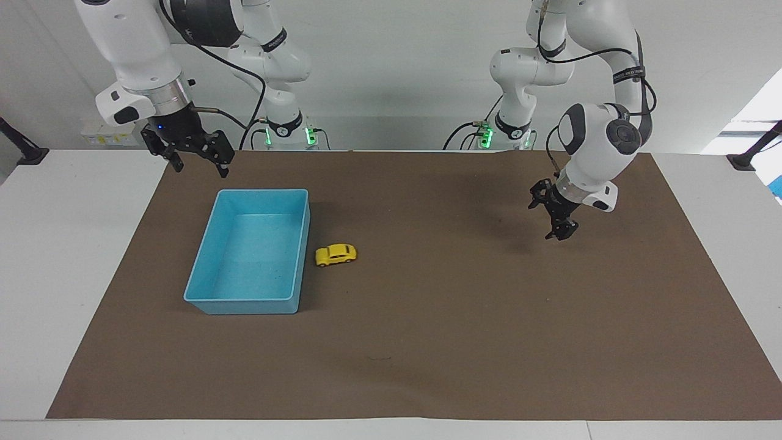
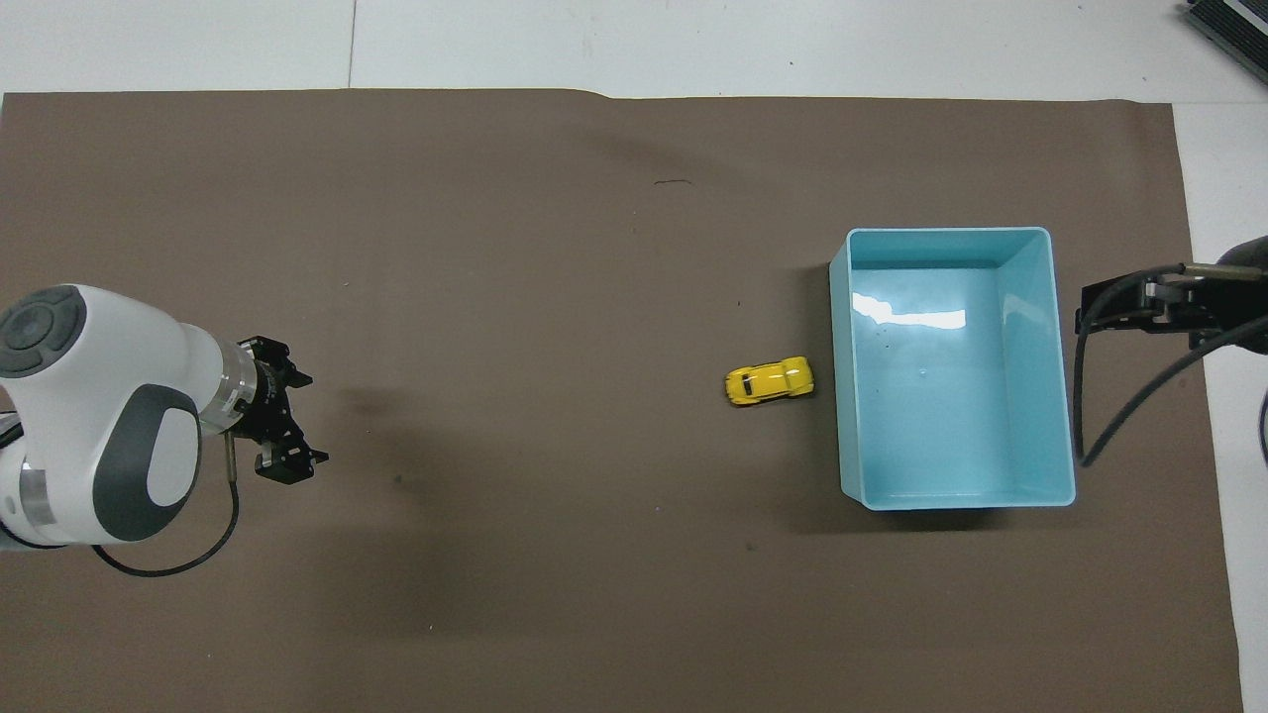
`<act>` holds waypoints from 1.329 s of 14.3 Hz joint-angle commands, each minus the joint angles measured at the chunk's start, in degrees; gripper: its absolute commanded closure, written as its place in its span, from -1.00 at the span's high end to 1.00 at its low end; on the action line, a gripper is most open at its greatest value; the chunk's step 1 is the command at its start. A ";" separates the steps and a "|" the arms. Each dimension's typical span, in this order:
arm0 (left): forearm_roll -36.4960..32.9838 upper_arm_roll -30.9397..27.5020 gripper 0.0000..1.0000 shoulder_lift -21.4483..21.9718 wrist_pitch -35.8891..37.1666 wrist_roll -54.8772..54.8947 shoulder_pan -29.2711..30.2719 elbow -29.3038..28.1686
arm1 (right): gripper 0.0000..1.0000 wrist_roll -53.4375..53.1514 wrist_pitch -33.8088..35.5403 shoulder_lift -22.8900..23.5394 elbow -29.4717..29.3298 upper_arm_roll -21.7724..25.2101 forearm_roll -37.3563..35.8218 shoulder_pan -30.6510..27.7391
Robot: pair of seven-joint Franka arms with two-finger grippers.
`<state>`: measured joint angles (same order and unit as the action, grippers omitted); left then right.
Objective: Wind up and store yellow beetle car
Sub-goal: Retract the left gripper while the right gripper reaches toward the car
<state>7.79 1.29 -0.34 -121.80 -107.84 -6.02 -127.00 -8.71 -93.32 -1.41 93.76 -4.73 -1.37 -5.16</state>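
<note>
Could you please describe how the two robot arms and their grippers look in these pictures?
Both arms are glossy white with rounded shells, dark grey joint caps and black bands; green lights glow at their bases. Black cables loop along each. The left gripper and right gripper are black, skeletal two-finger units below silver wrist rings; the right one shows a small blue light.

You see a matt brown paper-like sheet (image 1: 427, 342) over most of the frame, smooth apart from a slight ripple along its upper edge; around it the white table (image 1: 73, 256) looks smooth and faintly satin. At centre left, the blue bin (image 1: 303, 244) looks like glossy moulded plastic, and in the overhead view its floor throws back a bright white glare. Just beside it, the yellow beetle car (image 1: 335, 255) has a shiny, hard painted-looking shell. Your arms wear glossy white plastic casings; the left gripper (image 1: 557, 217) and right gripper (image 1: 194, 157) are matt black.
</note>
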 commanded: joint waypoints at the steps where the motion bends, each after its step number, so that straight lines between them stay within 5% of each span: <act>1: -0.76 0.65 1.00 -0.18 0.51 0.78 1.10 0.62 | 1.00 0.98 -0.11 -0.34 0.37 -0.37 0.40 -0.73; 10: -0.76 0.56 1.00 1.66 3.84 1.14 2.85 6.49 | 1.00 0.98 -0.46 -0.26 0.37 -0.37 0.40 -0.73; 19: -1.37 0.47 1.00 2.28 11.49 0.87 4.35 21.87 | 1.00 -0.25 -0.99 -0.79 2.12 -0.81 0.66 1.72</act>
<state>7.69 1.13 2.12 -113.56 -107.14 -2.80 -108.87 -8.71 -93.31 -1.42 94.14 -5.10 -1.23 -4.41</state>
